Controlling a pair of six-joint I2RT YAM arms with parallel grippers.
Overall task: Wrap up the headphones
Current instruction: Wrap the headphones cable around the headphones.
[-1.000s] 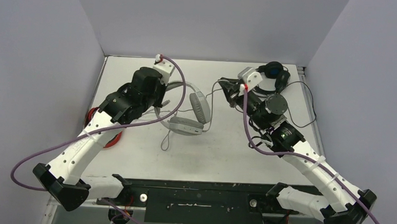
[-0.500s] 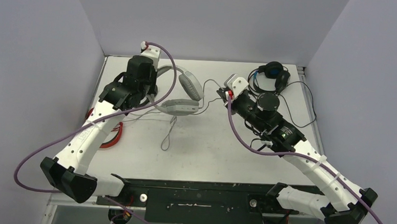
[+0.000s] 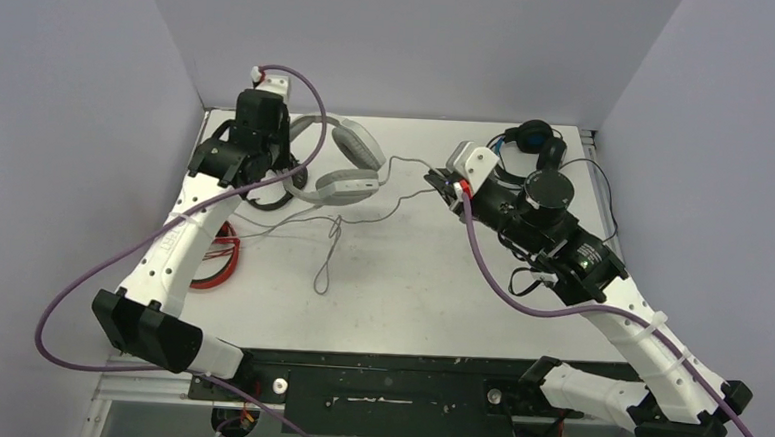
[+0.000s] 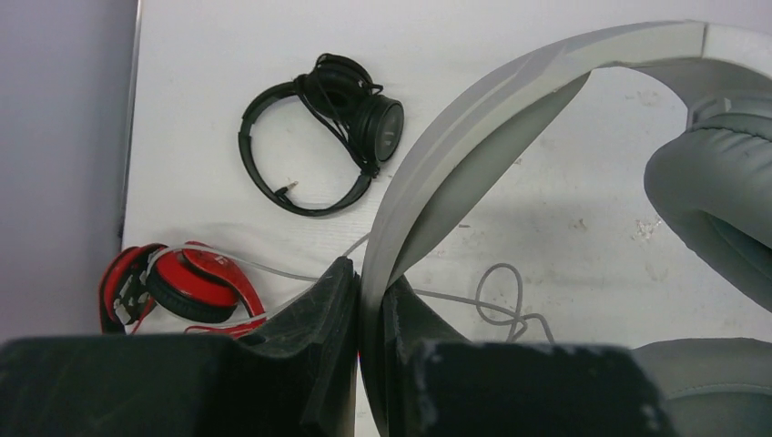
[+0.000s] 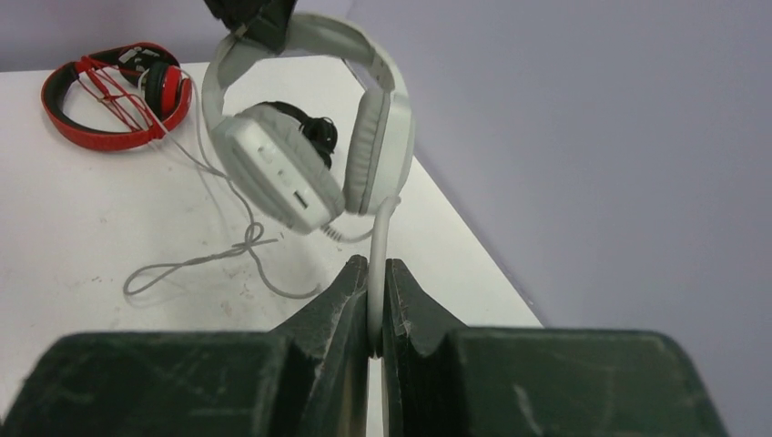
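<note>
The white-grey headphones (image 3: 346,183) hang above the table at the back left. My left gripper (image 4: 371,293) is shut on their headband (image 4: 473,118). Their thin cable (image 3: 398,163) runs from an ear cup to my right gripper (image 5: 375,273), which is shut on it; the slack lies looped on the table (image 3: 328,263). The red-and-black headphones (image 4: 187,282) lie at the left edge. The small black headphones (image 4: 319,127) lie below my left arm. The black-and-blue headphones (image 3: 531,144) sit at the back right, behind my right arm.
Grey walls close in the table (image 3: 439,301) on the left, back and right. A black cable (image 3: 604,205) from the back-right headset trails beside my right arm. A dark rail (image 3: 385,379) runs along the near edge.
My left arm has moved the white-grey headphones a little further to the back left. The cable between ear cup and right gripper has stretched out; the right arm shifted slightly.
</note>
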